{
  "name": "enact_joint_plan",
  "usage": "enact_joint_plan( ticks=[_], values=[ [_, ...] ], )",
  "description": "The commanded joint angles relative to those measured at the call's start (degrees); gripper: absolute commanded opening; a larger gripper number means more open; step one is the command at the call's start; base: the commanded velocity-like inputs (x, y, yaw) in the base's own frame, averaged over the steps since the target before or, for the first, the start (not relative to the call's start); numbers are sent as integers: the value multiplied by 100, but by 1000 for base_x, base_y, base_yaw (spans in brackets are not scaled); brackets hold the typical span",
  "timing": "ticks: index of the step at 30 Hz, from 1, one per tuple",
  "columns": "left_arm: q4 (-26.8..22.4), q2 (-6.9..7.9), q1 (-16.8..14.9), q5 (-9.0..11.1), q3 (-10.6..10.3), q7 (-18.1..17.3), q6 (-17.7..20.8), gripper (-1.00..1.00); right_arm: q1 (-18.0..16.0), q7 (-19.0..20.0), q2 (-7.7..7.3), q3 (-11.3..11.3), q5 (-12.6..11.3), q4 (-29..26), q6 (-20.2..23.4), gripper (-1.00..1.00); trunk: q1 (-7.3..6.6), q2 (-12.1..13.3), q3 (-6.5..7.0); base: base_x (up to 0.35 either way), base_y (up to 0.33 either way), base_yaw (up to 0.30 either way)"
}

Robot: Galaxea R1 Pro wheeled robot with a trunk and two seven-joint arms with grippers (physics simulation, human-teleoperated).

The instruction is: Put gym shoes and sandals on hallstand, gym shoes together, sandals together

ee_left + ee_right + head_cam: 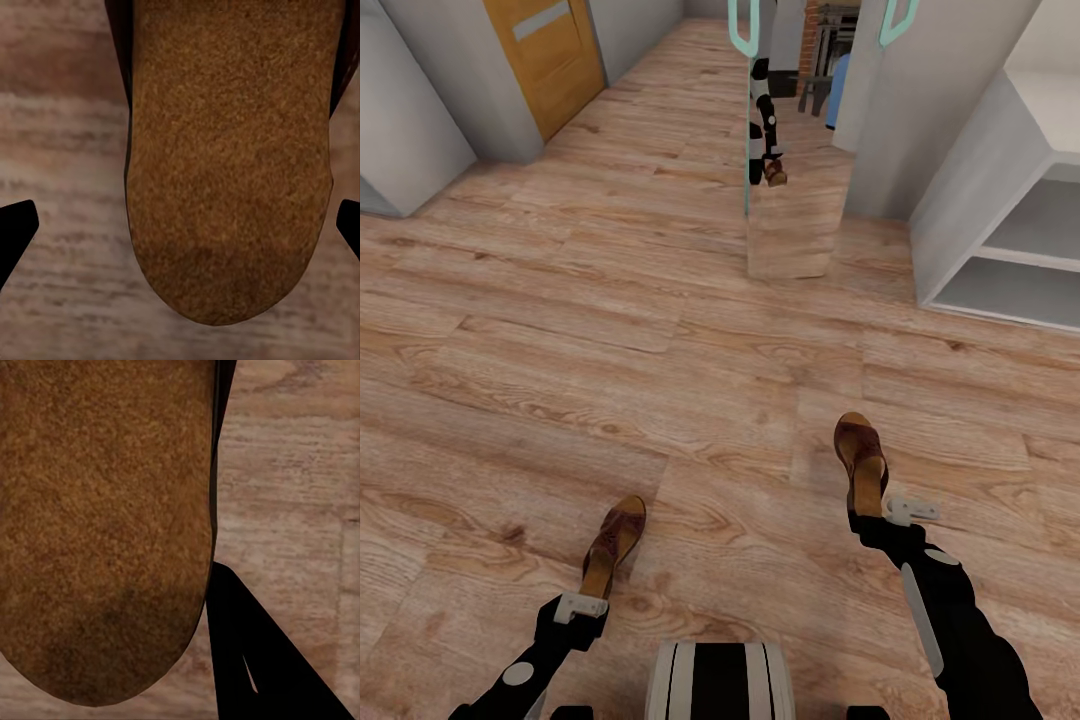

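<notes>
Black fingertips (16,232) of the left gripper (180,232) stood spread to either side of the heel end of one sandal (229,157), with bare floor visible between each tip and the footbed; no contact was seen. In the head view the left gripper (582,608) sat at the heel of this left sandal (615,545), whose toe pointed up and slightly right across the planks.

At the right gripper (887,517) one black finger (255,660) lay close alongside the edge of the other sandal (105,525); the second finger was hidden, so whether this gripper was spread or clamped on the shoe could not be told. In the head view the right sandal (860,462) extended forward from that gripper, toe away from the robot. Whether it rested on the floor or was lifted could not be settled.

Both sandals were well apart from each other, over the corridor floor (690,400), a light brown wood-plank surface.

Further out, the light grey hallstand (1015,250) stood at the right edge of the head view, its open compartments facing the corridor, well apart from both sandals. A mirrored panel (785,180) stood beyond the sandals and reflected the robot's arm. An orange-brown door (550,55) was set in the grey wall at the far left. The robot's own base (718,682) showed at the bottom centre.
</notes>
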Motion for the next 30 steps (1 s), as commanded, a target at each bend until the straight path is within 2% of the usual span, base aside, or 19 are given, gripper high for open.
enact_joint_plan(
  ticks=[1, 6, 20, 30],
  values=[
    [2, 2, -2, -42, -2, 1, -21, 100, -2, -9, 0, -2, -18, -7, 35, -100, -1, -1, -3, 0, 0, 0],
    [-1, 2, -2, -42, -2, 1, -22, 100, -2, -10, 0, -2, -18, -7, 35, -100, 9, -6, -92, 0, 0, 0],
    [-7, 2, -2, -42, -2, 9, -19, 100, -2, -11, 0, -2, -18, -7, 35, -100, 9, -6, -92, 4, 0, 0],
    [-8, 2, -2, -42, -2, 10, -16, 100, -2, -10, 0, -2, -18, -7, 35, -100, 9, -6, -92, 82, 0, 0]
  ],
)
